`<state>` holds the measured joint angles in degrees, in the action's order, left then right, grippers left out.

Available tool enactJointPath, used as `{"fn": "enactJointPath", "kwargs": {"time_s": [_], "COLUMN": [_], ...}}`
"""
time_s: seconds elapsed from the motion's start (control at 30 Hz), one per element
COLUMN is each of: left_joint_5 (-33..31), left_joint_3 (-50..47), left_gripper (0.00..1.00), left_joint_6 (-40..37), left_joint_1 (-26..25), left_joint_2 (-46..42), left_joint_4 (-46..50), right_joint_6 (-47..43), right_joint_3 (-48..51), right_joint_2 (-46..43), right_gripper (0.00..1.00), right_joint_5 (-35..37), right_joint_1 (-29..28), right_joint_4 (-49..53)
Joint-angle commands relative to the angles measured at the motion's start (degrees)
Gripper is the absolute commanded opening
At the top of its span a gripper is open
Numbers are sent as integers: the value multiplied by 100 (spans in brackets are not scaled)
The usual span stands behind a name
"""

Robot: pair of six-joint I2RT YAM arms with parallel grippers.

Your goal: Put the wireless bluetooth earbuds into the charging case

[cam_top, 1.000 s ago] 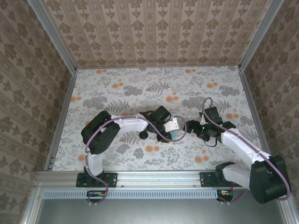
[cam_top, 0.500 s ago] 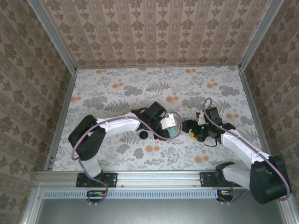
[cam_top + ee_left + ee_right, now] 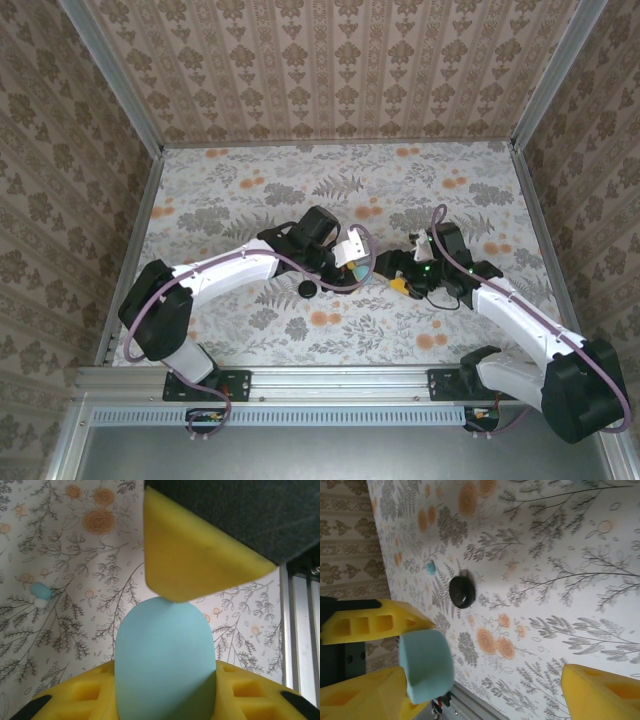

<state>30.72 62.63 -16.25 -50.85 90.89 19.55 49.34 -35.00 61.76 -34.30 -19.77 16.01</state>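
Observation:
My left gripper [image 3: 349, 262] is shut on a turquoise charging case [image 3: 165, 665], which sits upright between its yellow pads [image 3: 200, 555] a little above the table. From the right wrist, the same case [image 3: 426, 665] appears at the lower left. My right gripper [image 3: 399, 274] hangs just right of the case, open wide, with nothing between its fingers [image 3: 600, 692]. One turquoise earbud [image 3: 40, 592] with a white tip lies loose on the flowered table, and another shows further off in the right wrist view [image 3: 430, 568].
A black round case [image 3: 307, 289] lies on the table [image 3: 250, 190] just left of and below the left gripper; it is also visible from the right wrist [image 3: 462, 591]. A metal rail [image 3: 300, 630] runs along the near edge. Papered walls close in the back and sides.
The left arm has stretched out and carried the turquoise case up and to the left. The right gripper has followed it leftward, still open.

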Motion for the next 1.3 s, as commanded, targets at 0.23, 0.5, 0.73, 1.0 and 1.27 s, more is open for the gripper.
{"fn": "enactJointPath", "kwargs": {"time_s": [0.23, 0.5, 0.73, 1.0, 1.27], "left_joint_5": [430, 567, 560, 394, 328], "left_joint_3": [-5, -49, -121, -324, -798], "left_gripper": [30, 30, 31, 43, 59], "left_joint_6": [184, 286, 357, 518, 858], "left_joint_1": [26, 104, 124, 220, 500], "left_joint_2": [-323, -468, -640, -1021, -1633], "left_joint_4": [119, -14, -99, -426, -1162], "right_joint_6": [436, 684, 972, 1572, 2430], "right_joint_3": [-217, -271, -253, -223, -19], "right_joint_2": [-43, 50, 69, -20, -59], "right_gripper": [79, 60, 35, 19, 14], "right_joint_5": [-322, -586, -678, -723, -481], "right_joint_1": [-334, -516, -594, -669, -669], "right_joint_4": [-509, -808, -1126, -1698, -2691]}}
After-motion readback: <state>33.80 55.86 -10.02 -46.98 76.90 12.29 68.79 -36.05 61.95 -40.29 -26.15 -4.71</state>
